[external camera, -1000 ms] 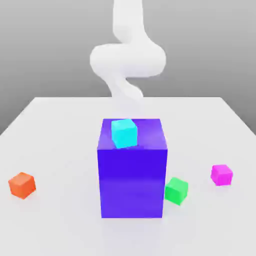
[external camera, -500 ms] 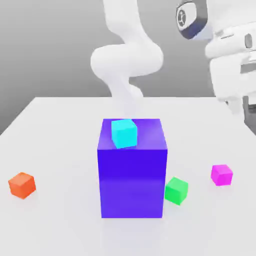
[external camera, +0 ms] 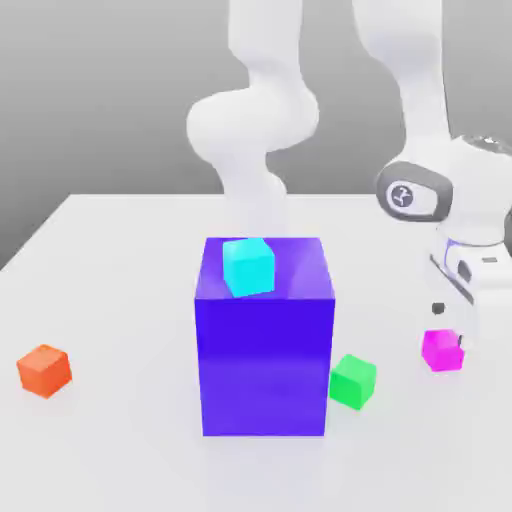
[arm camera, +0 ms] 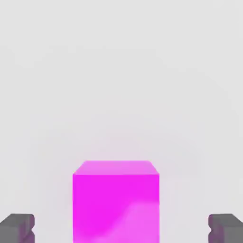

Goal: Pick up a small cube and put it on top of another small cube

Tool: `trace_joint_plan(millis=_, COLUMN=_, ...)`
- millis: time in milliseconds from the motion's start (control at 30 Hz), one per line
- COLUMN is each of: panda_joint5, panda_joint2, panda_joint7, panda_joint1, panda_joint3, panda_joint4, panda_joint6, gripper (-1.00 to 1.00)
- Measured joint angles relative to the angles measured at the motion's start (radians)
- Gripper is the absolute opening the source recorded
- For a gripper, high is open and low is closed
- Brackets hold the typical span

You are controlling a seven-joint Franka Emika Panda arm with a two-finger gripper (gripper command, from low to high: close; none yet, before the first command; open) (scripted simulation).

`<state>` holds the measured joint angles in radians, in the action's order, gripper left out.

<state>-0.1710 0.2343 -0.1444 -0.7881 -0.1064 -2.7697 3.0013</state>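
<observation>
Nearest the exterior camera stands the big blue-violet block (external camera: 264, 370), the landmark here, on the white table (external camera: 120, 460). A small green cube (external camera: 353, 381) sits just beside the block's lower corner on the exterior view's right. A small orange cube (external camera: 44, 370) lies well apart from the block on the exterior view's left.

Beyond the green cube, farther from the block on that same right side, is the small magenta-pink cube (external camera: 441, 350), resting flat on the table. The gripper (external camera: 455, 340) is down at it. In the hand view the pink cube (arm camera: 116, 201) sits centred between the two dark fingertips (arm camera: 18, 227), each clear of a cube face with bare table showing in the gaps, so the claw stands wide apart and holds nothing.

On top of the block, toward its left front edge, rests a small cyan cube (external camera: 248, 266), slightly turned against the block's edges. Behind the block the white arm (external camera: 255, 120) rises and loops over to the right side.

The step in hand looks like the final approach to the grasp. The next move likely calls for a little more descent until the fingers bracket the cube's sides, then a squeeze kept square to its faces. After the lift, the cyan cube atop the block seems the probable resting place, though the green cube is another candidate.
</observation>
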Motion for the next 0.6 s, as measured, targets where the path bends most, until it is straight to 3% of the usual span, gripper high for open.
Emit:
trace_joint_plan(millis=33, panda_joint5=-0.013, panda_joint2=0.036, panda_joint7=-0.011, panda_joint1=-0.024, panda_joint3=0.027, panda_joint4=0.007, panda_joint6=0.029, gripper=0.00)
trace_joint_plan(millis=67, panda_joint5=-0.020, panda_joint2=0.061, panda_joint7=-0.017, panda_joint1=-0.041, panda_joint3=0.045, panda_joint4=0.012, panda_joint6=0.050, gripper=-1.00)
trace_joint_plan(millis=333, panda_joint5=-0.016, panda_joint2=0.039, panda_joint7=-0.013, panda_joint1=-0.030, panda_joint3=0.033, panda_joint4=0.007, panda_joint6=0.030, gripper=-1.00)
trace_joint_plan(millis=500, panda_joint5=0.103, panda_joint2=-0.131, panda_joint7=0.076, panda_joint1=0.014, panda_joint3=-0.040, panda_joint4=-0.027, panda_joint6=-0.104, gripper=-1.00)
trace_joint_plan(millis=600, panda_joint5=0.148, panda_joint2=-0.240, panda_joint7=0.151, panda_joint1=0.090, panda_joint3=0.000, panda_joint4=-0.063, panda_joint6=-0.176, gripper=-1.00)
